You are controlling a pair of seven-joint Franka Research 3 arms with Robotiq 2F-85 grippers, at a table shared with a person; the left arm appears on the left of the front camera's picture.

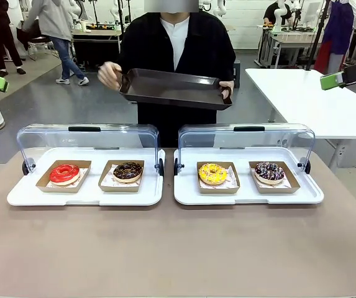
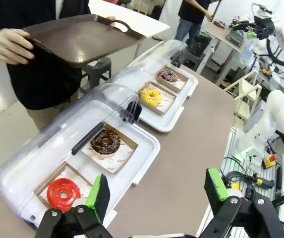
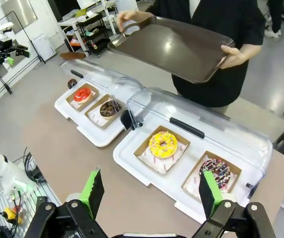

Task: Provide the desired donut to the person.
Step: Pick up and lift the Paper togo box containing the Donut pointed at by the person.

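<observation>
Front view has the person (image 1: pixel 153 49) standing at the far side of the counter (image 1: pixel 178 254), holding out a dark tray (image 1: pixel 174 89) in both hands above it. Four donuts sit in cardboard holders in two white cases with their clear lids (image 1: pixel 87 138) tipped back: red donut (image 1: pixel 64 173) and chocolate donut (image 1: pixel 128 171) on the left, yellow donut (image 1: pixel 212 174) and sprinkled donut (image 1: pixel 269 171) on the right. Neither hand points, so which one is wanted cannot be told.

The left fingers (image 2: pixel 101 197) and right fingers (image 3: pixel 93 192) are both spread wide, empty and well back from the cases. It seems best to hold off until a choice is shown. Then use the arm nearer that donut, come in low from the open front under the lid, and pinch the holder rather than the icing.
</observation>
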